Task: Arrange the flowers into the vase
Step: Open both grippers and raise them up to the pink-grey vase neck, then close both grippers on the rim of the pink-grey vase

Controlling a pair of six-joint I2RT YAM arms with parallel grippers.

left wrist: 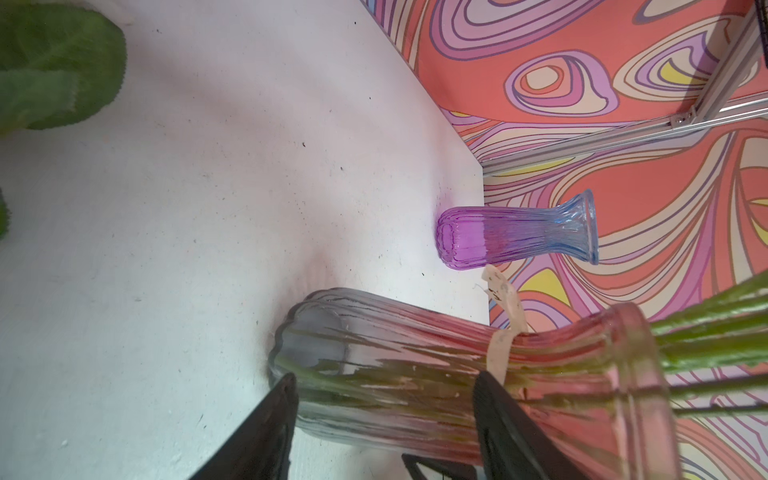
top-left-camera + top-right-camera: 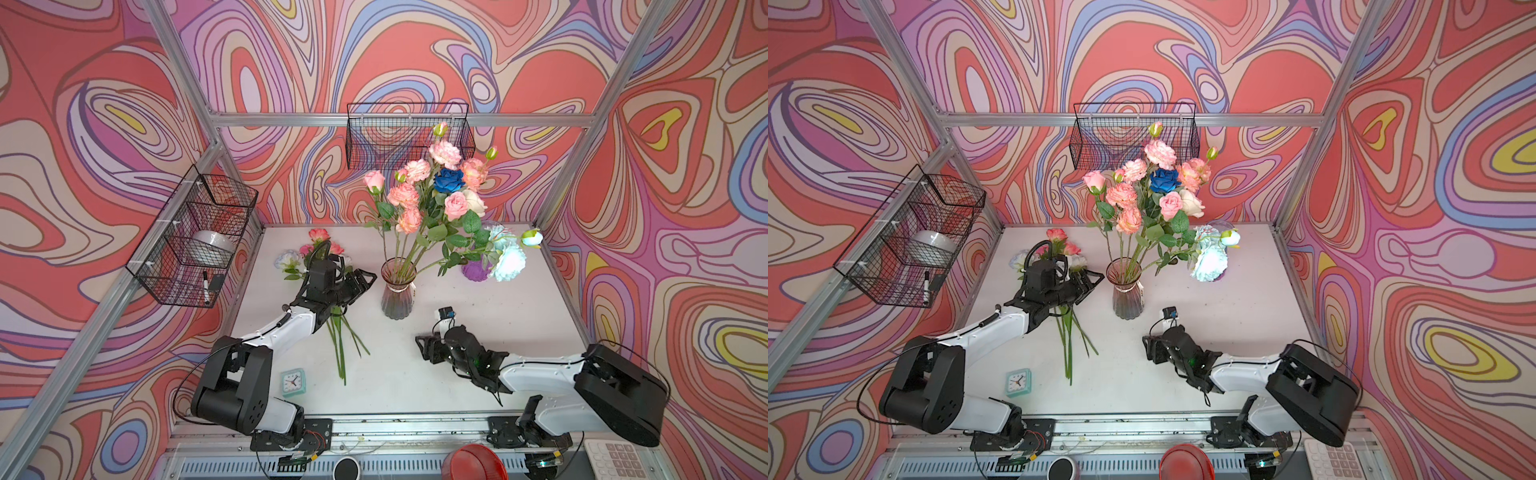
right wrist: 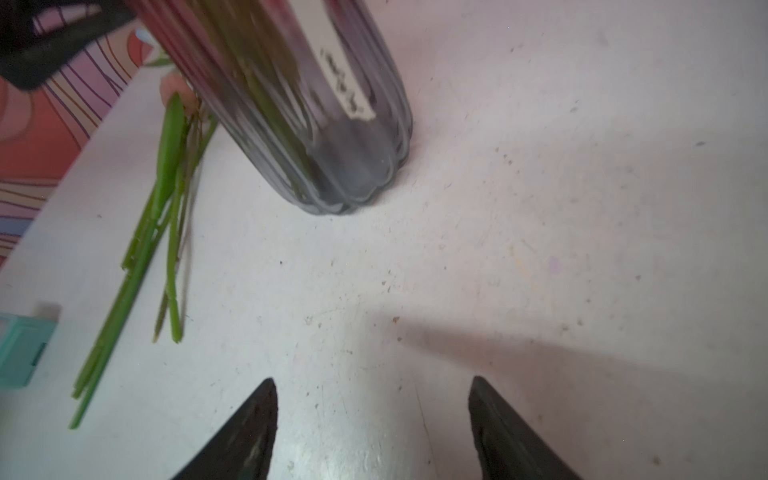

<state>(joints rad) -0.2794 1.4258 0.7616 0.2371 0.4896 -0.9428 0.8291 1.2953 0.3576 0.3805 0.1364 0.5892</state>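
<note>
table (image 1: 166, 249): left wrist shows purple vase (image 1: 511, 232) whole; flowers (image 2: 456, 205) mask it overhead

The left arm (image 2: 291, 324) hides the middle of the loose flowers (image 2: 319, 235) on the table (image 2: 415, 386), while pale blue blooms (image 2: 509, 262) screen most of the purple vase (image 2: 473, 272). In the blurred right wrist view, the vase (image 3: 353, 166) is cut off above its base, its label (image 3: 345, 83) unreadable, and the clock (image 3: 20, 349) runs off the edge. In the left wrist view, whether the left gripper (image 1: 384, 378) touches the vase cannot be told.
</note>
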